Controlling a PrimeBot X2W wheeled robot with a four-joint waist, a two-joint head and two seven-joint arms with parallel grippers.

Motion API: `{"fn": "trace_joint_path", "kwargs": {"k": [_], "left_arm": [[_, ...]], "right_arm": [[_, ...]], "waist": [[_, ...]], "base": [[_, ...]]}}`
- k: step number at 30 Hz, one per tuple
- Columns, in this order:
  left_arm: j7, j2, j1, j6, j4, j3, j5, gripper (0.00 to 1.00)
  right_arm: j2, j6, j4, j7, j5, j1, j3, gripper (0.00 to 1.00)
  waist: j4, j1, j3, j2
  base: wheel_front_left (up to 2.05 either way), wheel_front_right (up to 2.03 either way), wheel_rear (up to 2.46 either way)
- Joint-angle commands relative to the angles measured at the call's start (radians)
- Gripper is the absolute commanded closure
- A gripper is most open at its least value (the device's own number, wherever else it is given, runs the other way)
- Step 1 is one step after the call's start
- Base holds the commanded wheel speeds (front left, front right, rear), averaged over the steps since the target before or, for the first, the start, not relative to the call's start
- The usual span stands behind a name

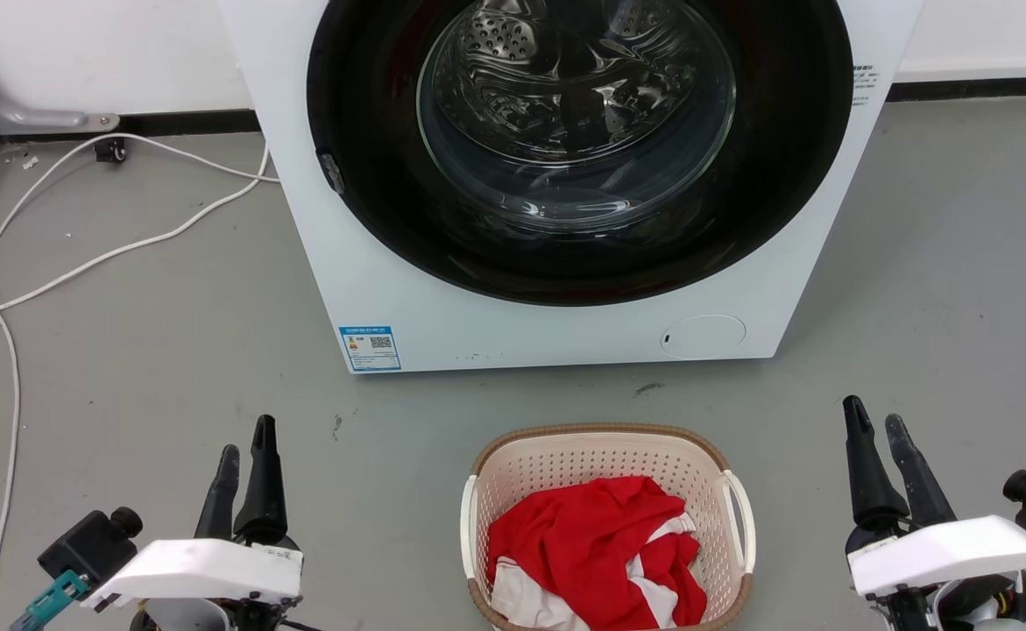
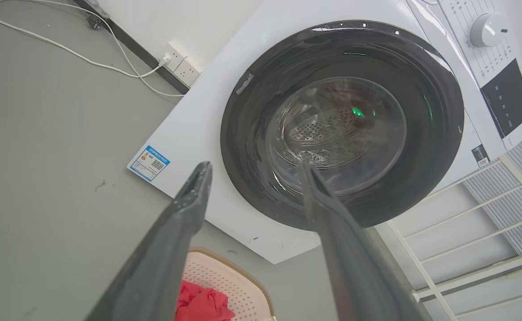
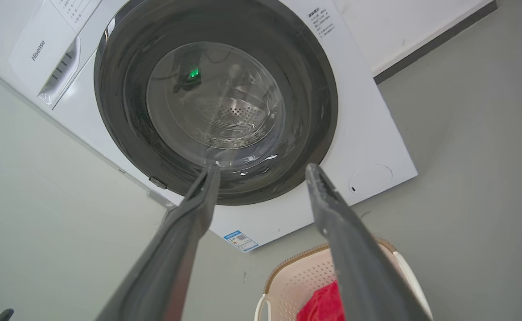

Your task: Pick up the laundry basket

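Observation:
The cream perforated laundry basket [image 1: 513, 464] with a brown woven-look rim and white side handles sits on the grey floor in front of the washer, at the bottom centre of the head view. Red and white clothes [image 1: 596, 548] lie inside it. My left gripper [image 1: 245, 438] stands open well to the basket's left, apart from it. My right gripper [image 1: 879, 419] stands open to its right, also apart. A corner of the basket [image 2: 225, 276] shows between my left fingers, and its rim [image 3: 287, 272] shows low in the right wrist view.
The white front-loading washer [image 1: 390, 263] with its dark round door shut stands just behind the basket. White cables [image 1: 83, 263] trail over the floor at the left. A white wire rack [image 2: 466, 240] stands beside the washer. Bare grey floor lies on both sides of the basket.

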Motion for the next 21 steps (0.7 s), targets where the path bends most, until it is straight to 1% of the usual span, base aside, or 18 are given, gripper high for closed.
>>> {"fn": "trace_joint_path", "kwargs": {"k": [1, 15, 16, 21], "left_arm": [[-0.012, 0.005, 0.003, 0.004, -0.018, -0.004, 0.040, 0.00], [-0.049, 0.006, 0.019, 0.008, -0.033, -0.016, 0.194, 0.00], [-0.058, 0.006, 0.024, 0.010, -0.036, -0.017, 0.227, 0.00], [-0.072, 0.006, 0.030, 0.014, -0.043, -0.018, 0.281, 0.00]], "right_arm": [[-0.002, 0.000, -0.021, -0.013, -0.045, 0.002, 0.003, 0.00], [-0.002, 0.000, -0.041, -0.052, -0.227, 0.015, 0.005, 0.00], [-0.002, 0.000, -0.045, -0.060, -0.264, 0.021, 0.007, 0.00], [-0.003, 0.000, -0.052, -0.073, -0.327, 0.028, 0.007, 0.00]], "waist": [[0.000, 0.0000, 0.000, 0.0000], [0.003, 0.0000, -0.001, 0.0000], [0.002, 0.0000, -0.002, 0.0000], [0.001, 0.0000, -0.002, 0.0000]], "base": [[0.00, 0.00, 0.00], [0.00, 0.00, 0.00], [0.00, 0.00, 0.00], [0.00, 0.00, 0.00]]}}
